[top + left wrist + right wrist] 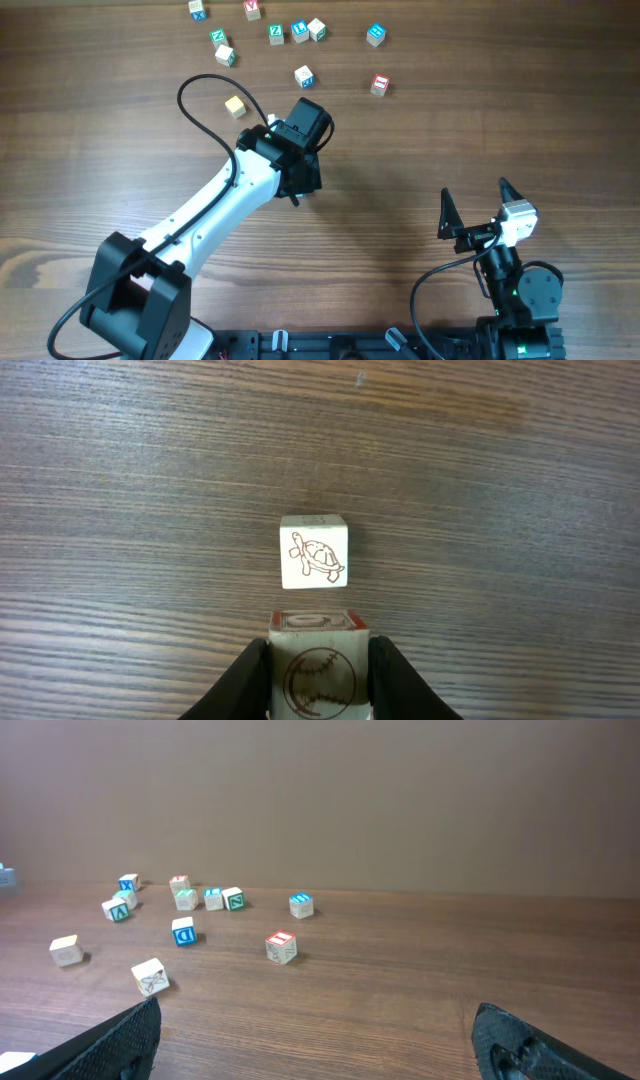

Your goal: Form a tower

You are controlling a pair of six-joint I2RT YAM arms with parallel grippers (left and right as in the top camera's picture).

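One baseball-marked cube [318, 678] clamped between the left jaws, the drawing on the side facing the wrist camera, red-framed face at the side. Hidden from overhead beneath the wrist of the left arm [215, 198], near the middle of the worktop [100, 130], somewhat toward the far edge. Just beyond it in the left wrist view, a turtle cube [314, 552] standing upright on the wood, a narrow strip of bare worktop showing between the two; baseball-marked cube hanging above the surface. Stacking not yet done: all cubes in view single, none upon another. Close to the left wrist on its far-left side, a yellow-topped cube [235, 105], the same as the turtle cube or another, impossible to tell. Farther on, a blue D cube [304, 75] and a red-lettered cube [380, 84], then a loose scatter of green, blue and red letter cubes [277, 33] along the far edge. Right jaws spread wide and empty, toward the near right corner, both fingertips [125, 1038] at the bottom corners of the right wrist view, well apart from every cube.
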